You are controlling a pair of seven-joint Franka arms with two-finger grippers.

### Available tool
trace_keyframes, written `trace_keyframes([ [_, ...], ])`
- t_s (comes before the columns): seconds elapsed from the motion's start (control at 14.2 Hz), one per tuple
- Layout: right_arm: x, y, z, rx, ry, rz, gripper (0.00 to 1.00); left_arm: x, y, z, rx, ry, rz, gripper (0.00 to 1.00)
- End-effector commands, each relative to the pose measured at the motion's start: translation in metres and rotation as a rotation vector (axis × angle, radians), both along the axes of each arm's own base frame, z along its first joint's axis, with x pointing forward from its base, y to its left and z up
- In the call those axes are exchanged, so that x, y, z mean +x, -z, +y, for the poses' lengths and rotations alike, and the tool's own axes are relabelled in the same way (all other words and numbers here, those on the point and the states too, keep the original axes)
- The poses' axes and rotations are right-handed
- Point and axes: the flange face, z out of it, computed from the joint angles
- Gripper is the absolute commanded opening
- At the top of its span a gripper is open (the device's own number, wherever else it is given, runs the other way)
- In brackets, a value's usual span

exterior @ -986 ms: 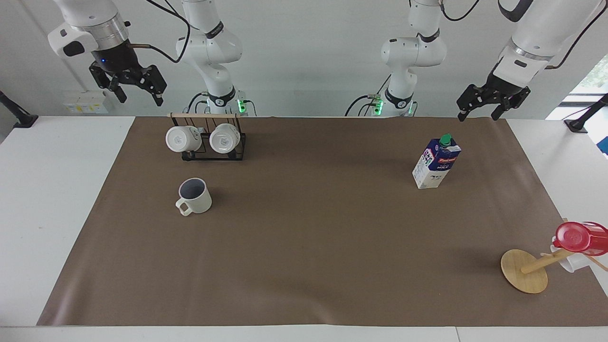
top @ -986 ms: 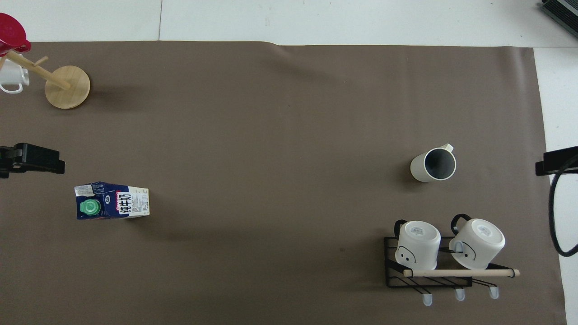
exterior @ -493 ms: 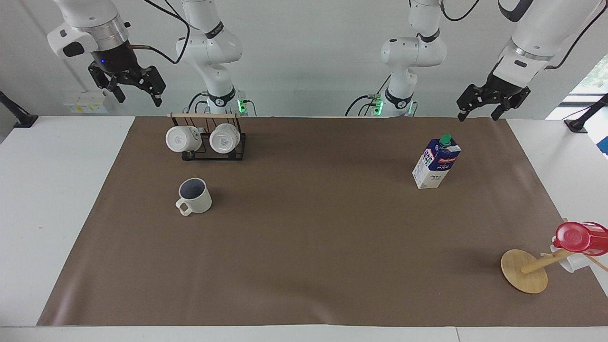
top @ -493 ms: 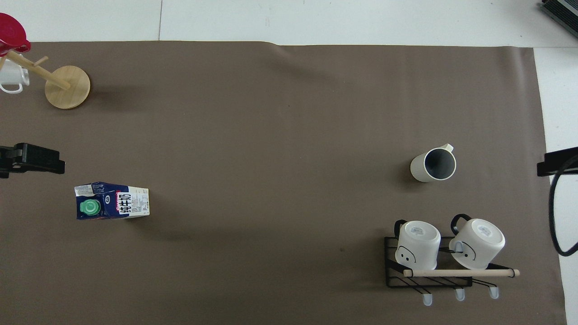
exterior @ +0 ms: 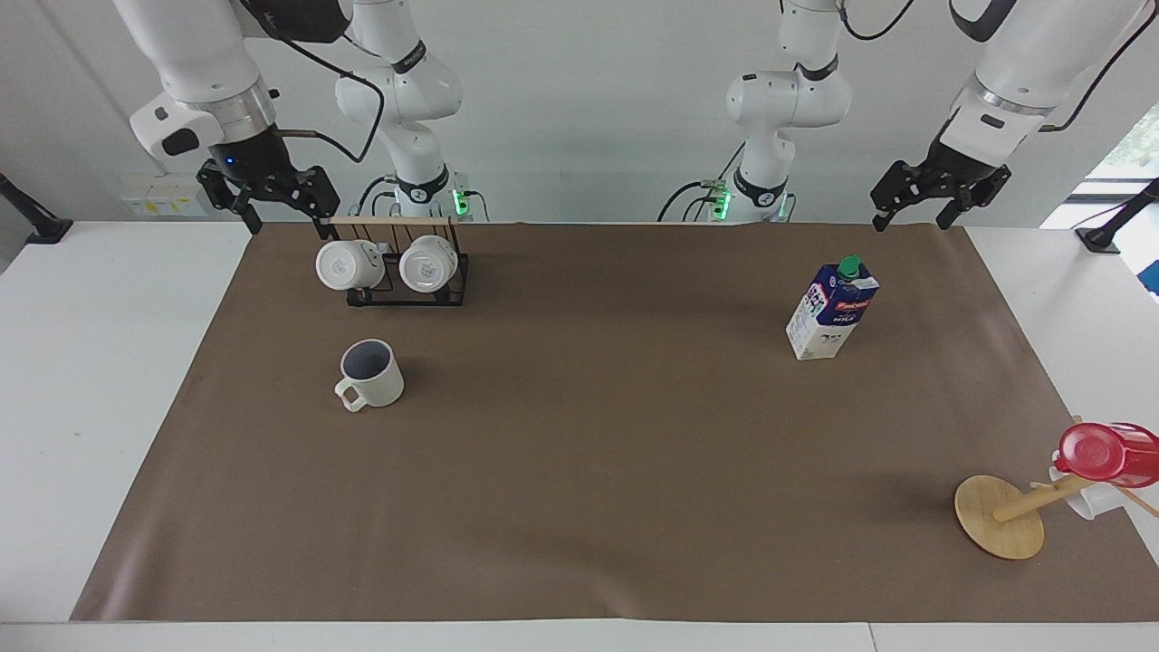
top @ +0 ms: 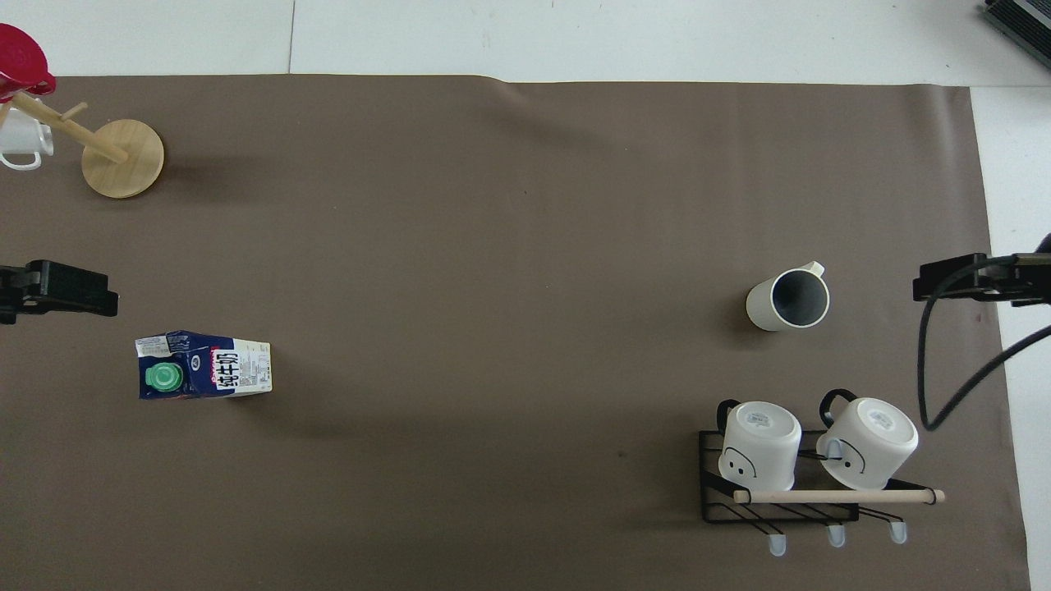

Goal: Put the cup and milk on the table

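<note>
Cup (exterior: 371,371) upright, handle away from robots, milk (exterior: 831,311) upright, both grippers' jaws wide, empty

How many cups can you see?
5. One cream cup stands alone on the mat. Two white mugs hang on the black rack. A red cup and a partly hidden white mug hang on the wooden stand.
</note>
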Motion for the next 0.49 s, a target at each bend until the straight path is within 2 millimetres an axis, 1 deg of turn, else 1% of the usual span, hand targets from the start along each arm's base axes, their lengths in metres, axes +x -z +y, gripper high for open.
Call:
trace_keyframes([
  [0.0,0.013,0.034,0.016,-0.014,-0.018,-0.01,1.0,-0.003,-0.006,0.002,0.009,-0.011,0.006,1.0],
  [0.07,0.019,0.044,0.018,-0.016,-0.018,-0.006,1.0,-0.003,-0.006,0.002,0.009,-0.011,0.006,1.0],
  [0.14,0.024,0.059,0.02,-0.019,-0.023,0.008,1.0,-0.003,-0.006,0.002,0.009,-0.011,0.006,1.0],
  [0.21,0.027,0.078,0.031,-0.021,-0.038,0.021,1.0,-0.003,-0.006,0.002,0.009,-0.011,0.006,1.0],
  [0.28,0.029,0.102,0.041,-0.022,-0.054,0.027,1.0,-0.003,-0.006,0.002,0.009,-0.011,0.008,1.0],
  [0.42,0.028,0.14,0.045,-0.022,-0.068,0.025,1.0,-0.004,-0.006,0.002,0.009,-0.011,0.012,1.0],
])
